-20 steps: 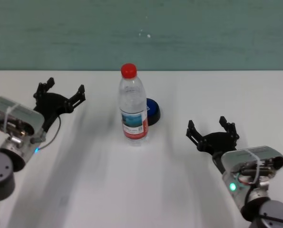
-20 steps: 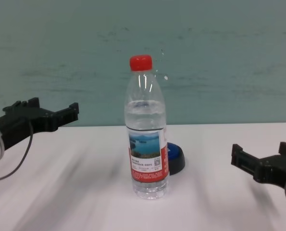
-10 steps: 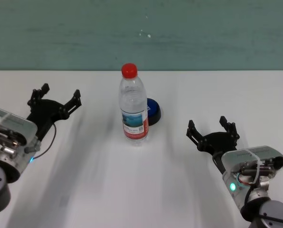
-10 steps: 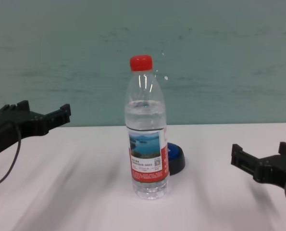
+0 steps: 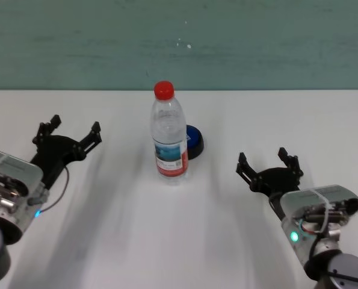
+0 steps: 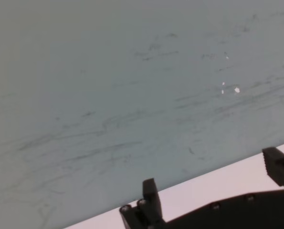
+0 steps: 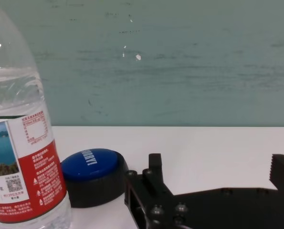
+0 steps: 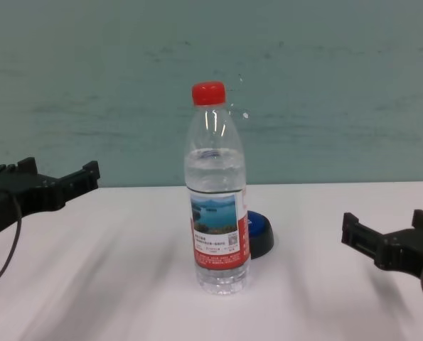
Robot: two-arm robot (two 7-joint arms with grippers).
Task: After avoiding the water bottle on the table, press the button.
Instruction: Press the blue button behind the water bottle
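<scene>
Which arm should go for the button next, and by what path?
Probably the right gripper, open and idle: swing it forward and inward toward the button, which shows clear of the water bottle on that side. The left gripper would have to pass the bottle.

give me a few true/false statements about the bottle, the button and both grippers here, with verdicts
1. The water bottle stands upright on the table. True.
2. The button sits in front of the bottle, nearer the robot. False: it sits behind the bottle, toward the robot's right, partly hidden by it.
3. The right gripper is shut on the bottle. False: it is open and holds nothing, well off to the bottle's right.
4. The left gripper is open, out to the bottle's left, touching neither bottle nor button. True.
5. The bottle's cap is off. False: the red cap is on.
</scene>
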